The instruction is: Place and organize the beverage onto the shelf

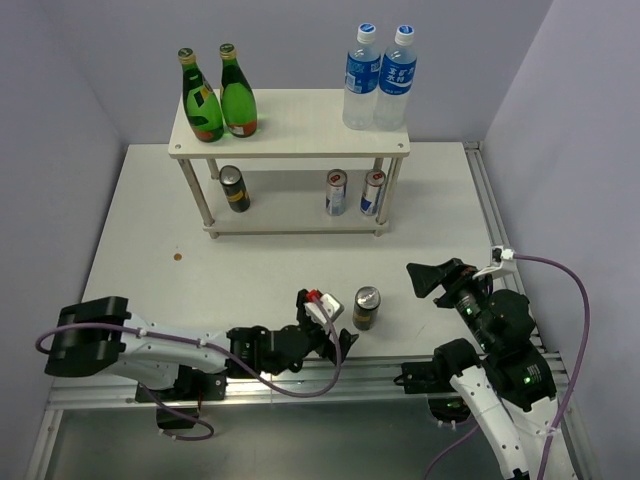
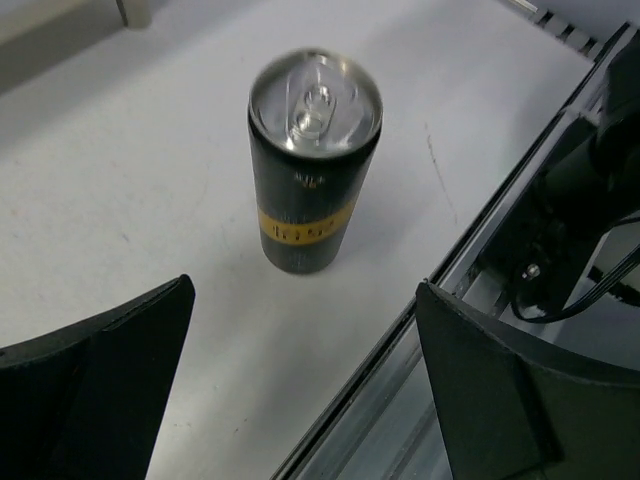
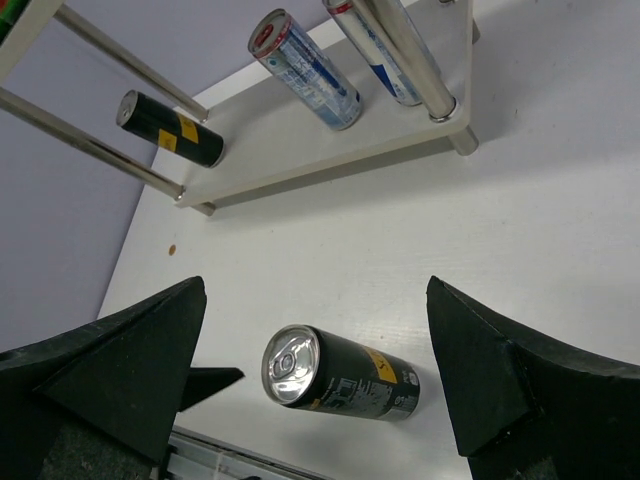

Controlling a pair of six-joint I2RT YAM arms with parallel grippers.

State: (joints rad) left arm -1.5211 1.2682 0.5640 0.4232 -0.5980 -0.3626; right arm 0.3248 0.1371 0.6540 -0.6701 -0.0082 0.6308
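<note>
- Standing upright on the table point(image 1: 140, 230) near its front edge: loose black can point(image 1: 366, 308) w/ yellow band, silver top, not on the shelf point(image 1: 300, 125).
- L gripper point(image 2: 303, 300): jaws spread wide, nothing held. Loose can sits just ahead of the fingers, not btwn them, no contact.
- R gripper point(image 3: 315, 290): jaws also wide apart, nothing held, angled twd the loose can from the right, some way off.
- Shelf top board, left end: 2 green bottles point(image 1: 220, 100) w/ gold necks, upright, side by side.
- Top board, right end: 2 water bottles point(image 1: 380, 75), blue labels, upright, touching or nearly so.
- Lower tier, left: 2nd black can point(image 1: 235, 188), upright.
- Lower tier, right: 2 silver cans point(image 1: 354, 192) w/ red and blue marks, upright, close together, just by the right legs.
- So 7 of 8 drinks on the shelf, 1 on the table.
</note>
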